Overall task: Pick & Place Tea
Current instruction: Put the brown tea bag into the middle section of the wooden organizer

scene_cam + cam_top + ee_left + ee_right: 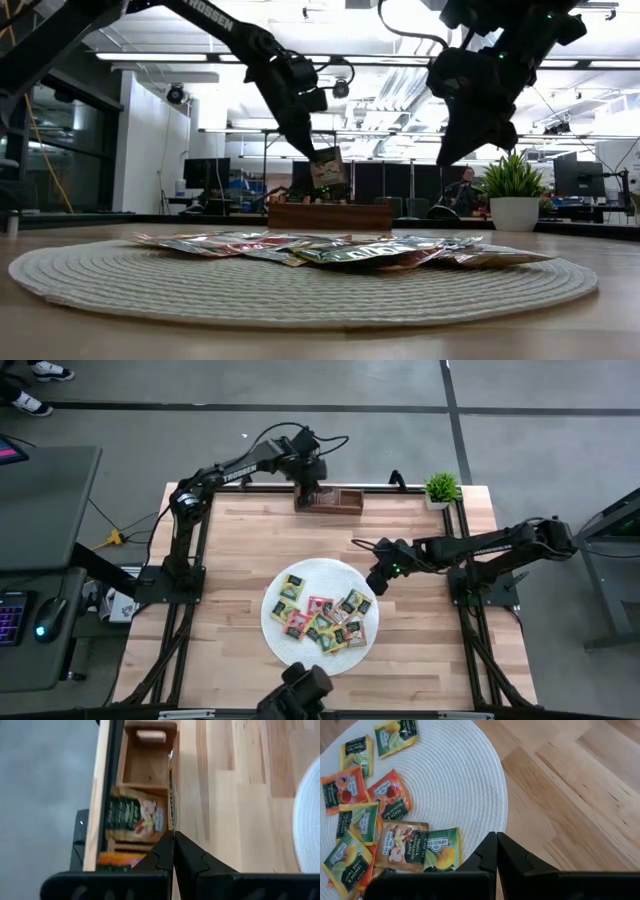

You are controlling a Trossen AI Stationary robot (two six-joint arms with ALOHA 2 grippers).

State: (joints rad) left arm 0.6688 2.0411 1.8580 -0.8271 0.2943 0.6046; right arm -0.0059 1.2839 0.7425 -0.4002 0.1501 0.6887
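Mat (pixel 300 285): round, white, woven; lies on desk (pixel 240 550).
Tray (pixel 330 501): wooden, at desk's far edge.
Left jaws (pixel 309 495): pinching one tea packet (pixel 327 168) above tray.
Right jaws (pixel 377 584): pressed together, empty, over mat's edge.
Tea (pixel 322 618): remaining packets scattered on mat.

I see tea packets (pixel 322 622) in red, orange, yellow and green with dark labels, on a white woven mat (pixel 275 622). The tray (pixel 345 501) is brown wood; the tabletop (pixel 240 550) shows pale planks.
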